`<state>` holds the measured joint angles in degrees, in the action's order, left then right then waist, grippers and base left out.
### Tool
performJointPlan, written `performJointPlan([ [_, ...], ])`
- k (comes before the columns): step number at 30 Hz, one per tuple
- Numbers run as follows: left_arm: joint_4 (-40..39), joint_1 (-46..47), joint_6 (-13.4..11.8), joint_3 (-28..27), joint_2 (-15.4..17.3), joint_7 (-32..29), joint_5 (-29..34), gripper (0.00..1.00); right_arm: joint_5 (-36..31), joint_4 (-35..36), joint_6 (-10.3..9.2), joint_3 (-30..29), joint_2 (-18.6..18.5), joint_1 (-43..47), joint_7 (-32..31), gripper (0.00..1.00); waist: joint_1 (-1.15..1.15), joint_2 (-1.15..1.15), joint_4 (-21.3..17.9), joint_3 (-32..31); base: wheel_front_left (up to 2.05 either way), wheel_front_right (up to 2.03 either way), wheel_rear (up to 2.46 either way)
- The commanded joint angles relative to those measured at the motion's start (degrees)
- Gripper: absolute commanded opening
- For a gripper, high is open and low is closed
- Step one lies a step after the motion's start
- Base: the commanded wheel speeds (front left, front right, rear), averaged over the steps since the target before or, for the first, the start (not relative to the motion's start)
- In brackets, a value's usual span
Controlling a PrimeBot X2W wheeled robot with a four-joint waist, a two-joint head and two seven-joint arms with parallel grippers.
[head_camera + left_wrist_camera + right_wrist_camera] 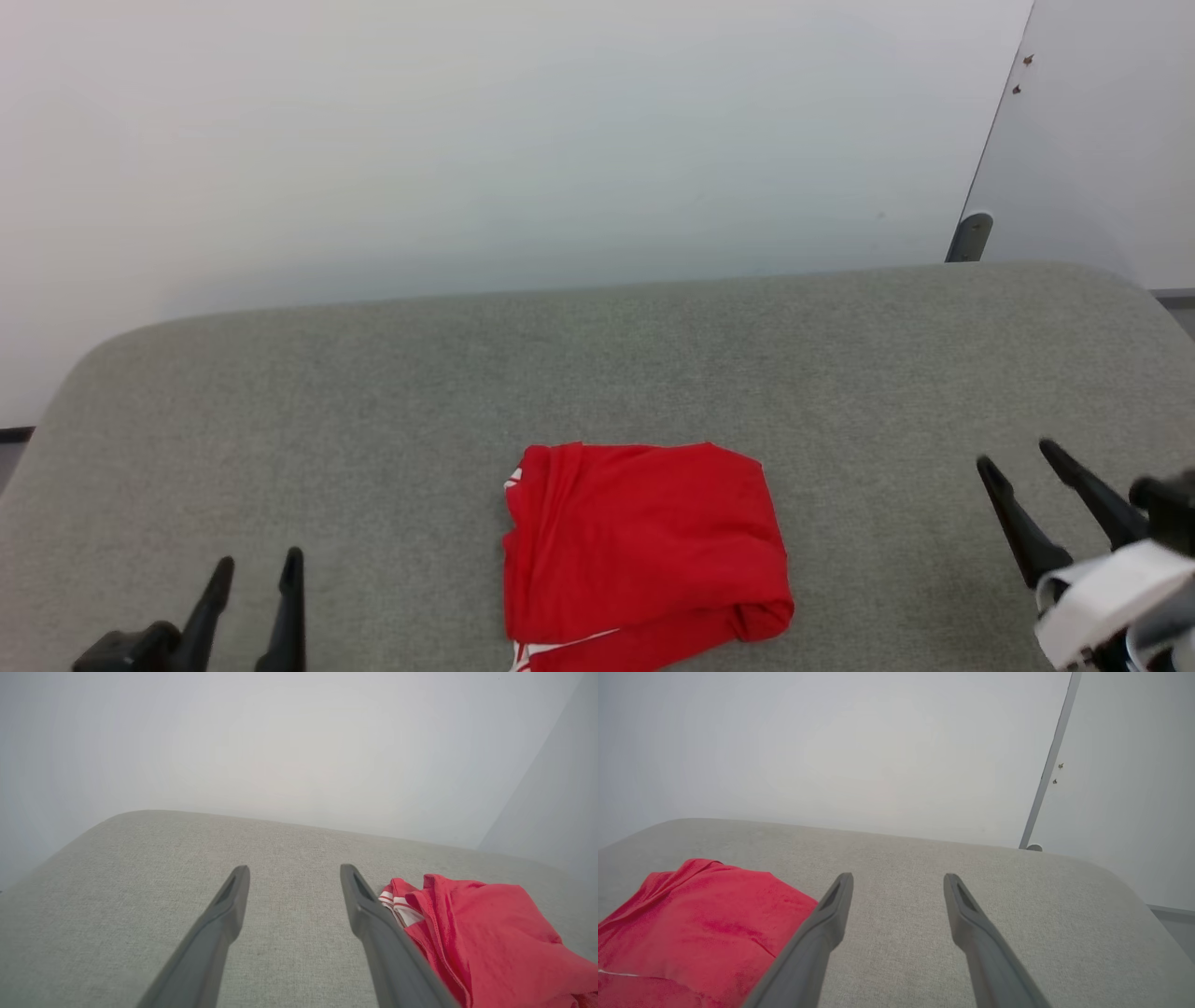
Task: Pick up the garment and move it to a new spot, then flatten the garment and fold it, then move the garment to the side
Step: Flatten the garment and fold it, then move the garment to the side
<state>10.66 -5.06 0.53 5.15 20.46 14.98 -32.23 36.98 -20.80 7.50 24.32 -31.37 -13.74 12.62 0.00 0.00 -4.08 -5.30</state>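
The garment (pixel 644 551) lies folded into a compact red rectangle at the front middle of the grey padded table (pixel 373 401), with bits of white striped trim peeking out at its left edge and bottom. My left gripper (pixel 259 562) is open at the lower left, well apart from the cloth. My right gripper (pixel 1018 457) stands open at the lower right, also apart from it. In the left wrist view the garment (pixel 490 933) sits just right of the open left gripper (pixel 294 870). In the right wrist view the garment (pixel 691 919) lies left of the open right gripper (pixel 899 879).
The table's rounded far edge (pixel 597 289) runs in front of a plain white wall. A pale panel (pixel 1102 140) with a dark post (pixel 971 238) stands at the far right. Bare grey surface lies on both sides of the shirt and behind it.
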Motion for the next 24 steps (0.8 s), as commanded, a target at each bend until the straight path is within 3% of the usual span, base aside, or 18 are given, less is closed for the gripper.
performJointPlan([
  [1, -0.3, -0.8, 0.0, -0.8, 0.1, 0.2, 0.9, 1.0, -1.4, 0.6, -0.02, -1.7, 0.6, 1.8, 0.6, 1.0, 0.0, 0.0, -0.2, -0.2, 0.0, 0.0, 0.0],
  [10, -1.2, -1.3, 0.7, -4.2, -0.3, 0.2, 4.8, 1.0, -6.1, 5.4, -0.02, -10.4, 3.2, 10.3, 1.6, 1.0, 0.0, 0.0, 0.6, -0.9, 0.0, 0.0, 0.0],
  [24, -0.6, -1.9, 1.4, -6.2, -1.8, 0.2, 7.7, 1.0, -9.8, 9.6, -0.02, -14.4, 5.4, 14.4, 1.0, 1.0, 0.0, 0.0, 1.6, -1.1, 0.0, 0.0, 0.0],
])
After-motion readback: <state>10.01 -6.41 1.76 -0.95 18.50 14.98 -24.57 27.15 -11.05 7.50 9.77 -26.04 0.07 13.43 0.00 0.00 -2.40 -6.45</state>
